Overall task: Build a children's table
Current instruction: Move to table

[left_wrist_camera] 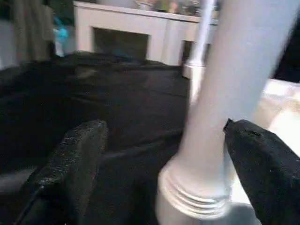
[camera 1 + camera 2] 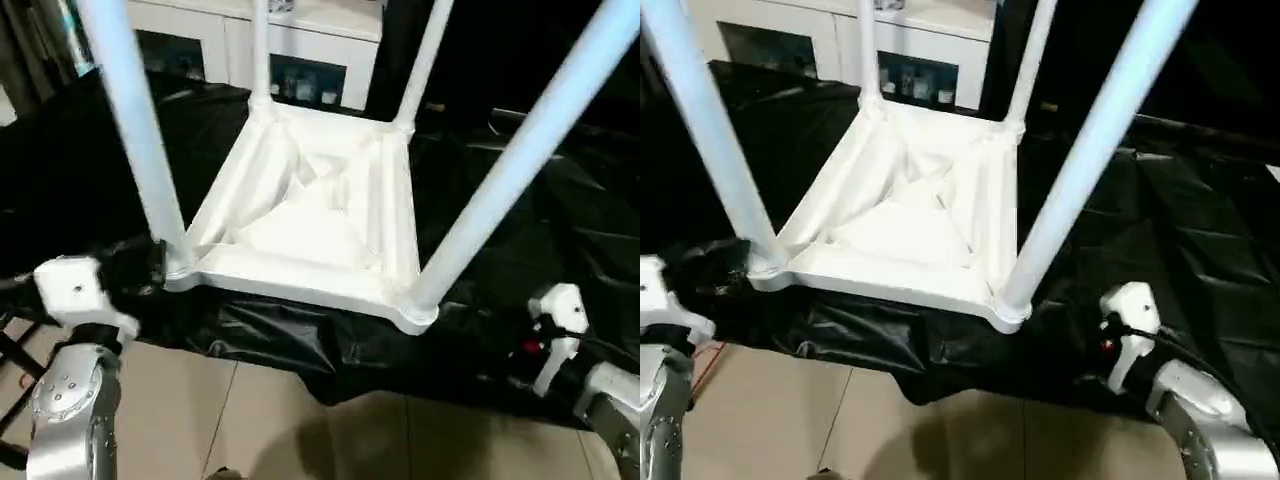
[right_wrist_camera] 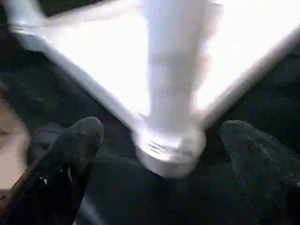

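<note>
1. The children's table [image 2: 310, 215] lies upside down on the black-draped table [image 2: 90, 160], with all four legs [image 2: 505, 170] standing in the corner sockets.
2. My left end effector [image 1: 159, 159] is released around the near-left leg [image 1: 220, 108]; my right end effector [image 3: 159, 154] is released at the near-right socket [image 3: 168, 145].
3. I think a careless withdrawal could knock a leg and loosen it.
4. The leg tops are cut off, and I cannot judge how deep the legs sit.

The tabletop [image 2: 310, 215] lies upside down on the work table [image 2: 560, 220], four legs [image 2: 500, 180] standing in its corners.
</note>
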You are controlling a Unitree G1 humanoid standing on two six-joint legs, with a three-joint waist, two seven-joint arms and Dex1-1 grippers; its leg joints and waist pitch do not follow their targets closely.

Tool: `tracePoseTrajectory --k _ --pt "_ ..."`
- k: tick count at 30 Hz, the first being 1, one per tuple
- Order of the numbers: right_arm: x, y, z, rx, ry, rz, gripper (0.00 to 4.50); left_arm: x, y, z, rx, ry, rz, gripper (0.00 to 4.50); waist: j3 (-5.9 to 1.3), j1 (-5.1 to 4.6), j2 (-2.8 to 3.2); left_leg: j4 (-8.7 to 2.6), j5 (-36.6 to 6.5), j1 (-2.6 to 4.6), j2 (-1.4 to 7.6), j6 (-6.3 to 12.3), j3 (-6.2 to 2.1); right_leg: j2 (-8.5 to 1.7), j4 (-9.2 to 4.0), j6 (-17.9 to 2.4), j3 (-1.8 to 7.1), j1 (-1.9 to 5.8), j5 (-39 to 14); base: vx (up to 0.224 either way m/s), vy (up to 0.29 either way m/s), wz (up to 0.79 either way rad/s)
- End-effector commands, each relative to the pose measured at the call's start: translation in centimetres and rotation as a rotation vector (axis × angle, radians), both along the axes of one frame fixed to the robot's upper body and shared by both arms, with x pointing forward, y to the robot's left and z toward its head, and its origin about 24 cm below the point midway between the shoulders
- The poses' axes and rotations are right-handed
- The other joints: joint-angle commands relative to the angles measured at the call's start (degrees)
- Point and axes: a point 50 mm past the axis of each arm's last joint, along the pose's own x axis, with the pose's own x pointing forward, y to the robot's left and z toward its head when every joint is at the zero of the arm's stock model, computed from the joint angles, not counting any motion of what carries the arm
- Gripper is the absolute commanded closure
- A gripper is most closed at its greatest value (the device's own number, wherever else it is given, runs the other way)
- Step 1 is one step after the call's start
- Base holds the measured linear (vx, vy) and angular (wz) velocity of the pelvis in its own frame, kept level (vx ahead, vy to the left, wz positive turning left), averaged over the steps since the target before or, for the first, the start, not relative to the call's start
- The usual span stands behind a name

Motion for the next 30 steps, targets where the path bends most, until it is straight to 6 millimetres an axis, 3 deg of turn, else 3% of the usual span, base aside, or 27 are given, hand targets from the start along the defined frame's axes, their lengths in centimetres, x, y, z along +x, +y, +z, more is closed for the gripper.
tracePoseTrajectory --k 1,3,4,8,9,10,11,15,16,21,23,24,26,30 --pt "0.2 1.2 0.5 -0.001 0.005 0.111 0.00 1.1 -0.8 -0.2 -0.003 0.029 -0.079 0.06 -2.15 0.37 1.33 -4.61 -8.82 1.42 3.05 2.39 -1.51 -4.76 -4.42 -9.59 1.96 0.08 3.12 0.000 0.000 0.00" --pt "0.3 1.6 0.5 -0.013 0.004 0.146 0.00 1.5 -0.9 -0.5 -0.003 0.040 -0.096 0.06 -2.14 0.49 0.91 -4.80 -9.79 1.32 3.10 1.27 -1.50 -4.99 -4.50 -9.54 1.99 0.31 1.81 0.000 0.000 0.00" --pt "0.6 2.0 0.6 -0.010 -0.008 0.161 0.00 1.8 -1.1 -0.7 0.002 0.054 -0.123 0.06 -2.18 0.55 1.72 -4.78 -10.27 1.38 3.13 0.59 -1.52 -5.12 -4.53 -9.65 2.06 0.18 2.16 0.000 0.000 0.00" --pt "1.6 2.9 0.6 -0.015 -0.036 0.175 0.00 2.6 -1.3 -1.2 0.024 0.076 -0.159 0.06 -2.41 0.30 2.08 -4.86 -10.40 1.10 2.91 -0.43 -1.62 -5.15 -4.35 -9.99 2.02 0.47 2.11 0.000 0.000 0.00" --pt "1.6 3.0 0.7 -0.016 -0.038 0.174 0.00 2.7 -1.3 -1.2 0.023 0.076 -0.154 0.06 -2.34 0.32 1.90 -4.84 -10.55 1.20 2.91 -0.30 -1.54 -5.14 -4.42 -10.13 2.03 0.45 2.08 0.000 0.000 0.00" --pt "1.8 3.1 0.7 -0.014 -0.044 0.172 0.00 2.9 -1.2 -1.2 0.029 0.080 -0.144 0.06 -2.38 0.42 2.37 -4.76 -10.19 1.23 2.93 -0.21 -1.54 -5.25 -4.33 -10.51 2.09 0.44 2.41 0.000 0.000 0.00" --pt "2.1 3.3 0.8 -0.012 -0.052 0.167 0.00 3.5 -1.1 -1.4 0.037 0.091 -0.130 0.06 -2.32 0.35 2.11 -4.78 -10.25 1.21 2.91 -0.06 -1.47 -5.14 -4.49 -10.50 2.09 0.36 2.18 0.000 0.000 0.00" --pt "2.1 3.4 0.8 -0.009 -0.050 0.162 0.00 5.1 -0.4 -1.8 0.062 0.137 -0.057 0.06 -2.46 0.58 2.10 -4.71 -9.75 1.37 2.85 -0.01 -1.44 -5.20 -4.44 -10.31 2.10 0.36 1.44 0.000 0.000 0.00" --pt "1.9 3.3 0.8 -0.011 -0.043 0.169 0.00 5.7 0.0 -1.8 0.040 0.135 -0.027 0.06 -2.55 0.61 1.87 -4.71 -8.80 1.22 2.99 0.20 -1.48 -5.31 -4.28 -10.57 2.05 0.53 2.85 0.000 0.000 0.00" --pt "1.7 3.0 1.1 -0.019 -0.044 0.176 0.00 6.9 0.7 -1.0 -0.007 0.099 -0.014 0.06 -2.88 0.91 2.04 -4.37 -5.80 1.17 2.84 1.15 -1.45 -5.25 -3.70 -11.31 1.96 0.65 8.70 0.000 0.000 0.00" --pt "1.5 2.2 1.0 -0.044 -0.041 0.162 0.00 7.5 1.8 -0.8 -0.015 0.093 0.042 0.06 -2.93 0.93 1.77 -4.21 -5.01 1.06 2.77 1.91 -1.33 -5.21 -3.53 -11.53 1.96 0.84 10.63 0.000 0.000 0.00" --pt "1.5 2.0 1.0 -0.050 -0.039 0.158 0.00 7.6 2.0 -0.7 -0.017 0.093 0.053 0.06 -2.91 1.02 1.84 -4.21 -4.97 1.06 2.70 2.02 -1.35 -5.23 -3.56 -11.50 1.94 0.83 10.62 0.000 0.000 0.00" --pt "1.6 1.6 1.2 -0.043 -0.045 0.137 0.00 7.9 2.3 -0.3 -0.030 0.070 0.047 0.06 -2.91 1.03 1.42 -4.22 -5.05 1.05 2.80 2.26 -1.27 -5.33 -3.54 -11.64 1.94 0.86 10.08 0.000 0.000 0.00" --pt "1.6 1.5 1.2 -0.051 -0.046 0.138 0.00 8.1 1.8 -0.1 -0.040 0.038 -0.010 0.21 -2.76 1.08 1.65 -4.36 -6.19 1.23 3.03 2.04 -1.26 -5.52 -3.75 -12.23 1.93 0.59 7.23 0.000 0.000 0.00"
